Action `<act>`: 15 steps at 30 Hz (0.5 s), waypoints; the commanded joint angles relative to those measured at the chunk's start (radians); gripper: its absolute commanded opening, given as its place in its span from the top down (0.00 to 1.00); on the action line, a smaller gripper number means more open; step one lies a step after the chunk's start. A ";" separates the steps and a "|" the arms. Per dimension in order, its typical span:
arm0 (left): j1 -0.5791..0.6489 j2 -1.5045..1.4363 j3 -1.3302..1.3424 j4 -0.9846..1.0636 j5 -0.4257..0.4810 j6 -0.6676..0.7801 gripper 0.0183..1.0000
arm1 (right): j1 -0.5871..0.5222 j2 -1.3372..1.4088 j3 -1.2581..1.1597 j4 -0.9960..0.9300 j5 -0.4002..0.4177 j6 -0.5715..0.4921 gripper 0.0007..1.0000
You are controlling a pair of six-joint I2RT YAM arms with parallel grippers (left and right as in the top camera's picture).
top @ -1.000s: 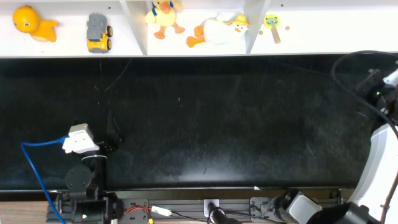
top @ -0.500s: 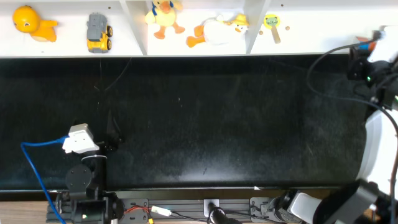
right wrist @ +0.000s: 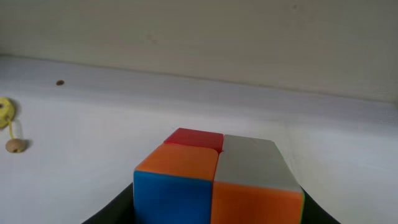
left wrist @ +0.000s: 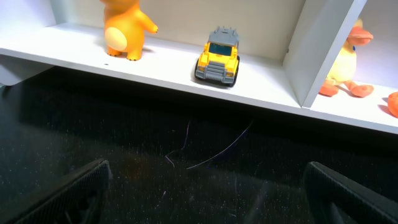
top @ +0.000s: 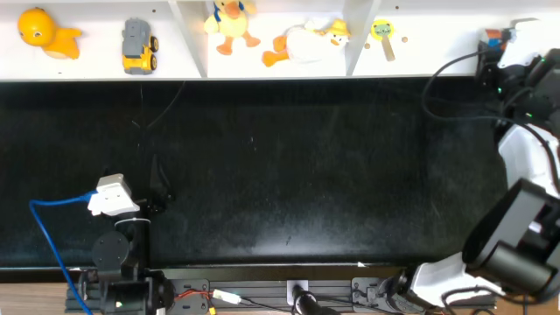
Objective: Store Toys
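Observation:
A colour cube (right wrist: 214,180) with blue, orange, red and grey faces sits between the fingers of my right gripper (right wrist: 214,214), which is shut on it. In the top view the right gripper (top: 493,42) holds the cube (top: 494,36) at the white shelf's (top: 437,66) far right compartment. The wrist view has the cube just above the white shelf floor (right wrist: 93,118). My left gripper (left wrist: 211,205) is open with nothing in it, well above the black mat (top: 306,166) at the left (top: 157,185), facing the shelf.
Toys stand in the shelf: an orange dinosaur-like figure, a yellow truck (top: 138,45), a yellow plush duck (top: 232,24), a white plush duck (top: 302,42) and a small yellow rattle (top: 382,33). Dividers (top: 194,35) split the compartments.
The right arm has swung up from the mat's right edge to the shelf's right end, carrying the cube. The left arm has not moved.

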 commanded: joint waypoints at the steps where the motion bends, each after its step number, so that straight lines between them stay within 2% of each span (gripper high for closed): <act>1: -0.007 -0.012 -0.005 0.002 0.013 -0.004 0.00 | 0.015 0.063 0.019 0.129 -0.093 0.166 0.95; 5: -0.007 -0.012 -0.005 0.002 0.013 -0.004 0.00 | 0.042 0.095 0.017 0.237 -0.098 0.190 0.95; 11: -0.007 -0.012 -0.005 0.002 0.013 -0.004 0.00 | 0.089 0.134 0.017 0.303 -0.101 0.131 0.95; 15: -0.007 -0.012 -0.005 0.002 0.013 -0.004 0.00 | 0.090 0.163 0.017 0.319 -0.141 0.113 0.95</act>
